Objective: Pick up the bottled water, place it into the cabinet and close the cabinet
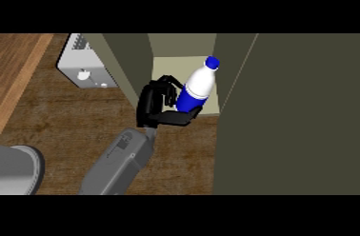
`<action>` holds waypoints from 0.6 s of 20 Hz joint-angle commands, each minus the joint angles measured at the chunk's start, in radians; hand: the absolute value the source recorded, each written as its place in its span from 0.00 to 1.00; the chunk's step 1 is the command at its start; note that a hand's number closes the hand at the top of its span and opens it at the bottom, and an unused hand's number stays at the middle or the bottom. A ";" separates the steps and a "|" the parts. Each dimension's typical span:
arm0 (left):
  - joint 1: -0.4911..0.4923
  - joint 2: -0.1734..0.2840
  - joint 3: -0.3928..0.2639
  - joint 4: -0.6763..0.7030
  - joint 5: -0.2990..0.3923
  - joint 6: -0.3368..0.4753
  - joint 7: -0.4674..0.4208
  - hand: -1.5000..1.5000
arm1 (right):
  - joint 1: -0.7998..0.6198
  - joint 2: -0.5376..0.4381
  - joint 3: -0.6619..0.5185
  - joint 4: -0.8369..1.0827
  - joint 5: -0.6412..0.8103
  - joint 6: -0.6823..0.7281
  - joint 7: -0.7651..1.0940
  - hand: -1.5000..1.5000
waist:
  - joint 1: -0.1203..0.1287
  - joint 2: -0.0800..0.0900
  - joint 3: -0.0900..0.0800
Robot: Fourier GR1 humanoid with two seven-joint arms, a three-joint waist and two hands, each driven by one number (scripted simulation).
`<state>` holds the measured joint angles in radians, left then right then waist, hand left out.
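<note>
Quick count: one water bottle (198, 87), one black hand (158, 106) showing, one cabinet (281, 111), one open door (130, 68), one silver toaster-ish appliance (83, 68), one wooden counter (70, 121).

no text, brand, number or sign can be read anywhere in the head view. the bottled water (197, 85) has a white body with a blue band and a blue cap, and no lettering can be made out on it. the grey appliance (84, 63) at the upper left has a light front with small marks too faint to read as characters. the cabinet (281, 111) walls are plain and unlabelled.
</note>
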<state>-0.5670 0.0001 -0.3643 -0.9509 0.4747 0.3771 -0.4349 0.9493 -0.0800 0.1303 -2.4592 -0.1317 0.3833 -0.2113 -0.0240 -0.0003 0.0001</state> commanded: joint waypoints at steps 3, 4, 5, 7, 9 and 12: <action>-0.192 0.000 -0.044 0.161 0.028 0.116 0.045 1.00 | -0.047 -0.016 -0.038 -0.037 -0.083 0.007 0.054 0.00 | -0.009 0.006 0.000; -0.203 0.000 -0.052 0.160 0.044 0.140 0.079 1.00 | 0.032 -0.013 -0.006 -0.108 -0.106 0.022 0.065 0.00 | -0.018 0.004 0.000; -0.230 0.000 -0.043 0.212 0.065 0.138 0.028 1.00 | -0.039 -0.044 -0.121 -0.019 -0.179 0.035 0.029 0.00 | -0.022 0.009 0.000; -0.301 0.000 -0.040 0.231 0.109 0.196 0.084 1.00 | -0.059 -0.028 -0.093 0.001 -0.131 0.030 0.029 0.00 | -0.020 0.007 0.000; -0.315 0.000 -0.003 0.314 0.107 0.151 0.047 1.00 | 0.007 -0.043 -0.096 -0.124 -0.170 0.035 0.083 0.00 | -0.029 0.010 -0.001; -0.427 0.026 0.045 0.449 0.095 0.106 0.063 1.00 | -0.066 -0.029 -0.113 -0.007 -0.160 0.039 0.033 0.00 | -0.030 0.017 0.000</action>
<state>-0.8883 0.0059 -0.3715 -0.6379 0.5725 0.5188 -0.3807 0.8898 -0.1025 0.0423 -2.4274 -0.1703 0.4151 -0.2076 -0.0503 0.0108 -0.0003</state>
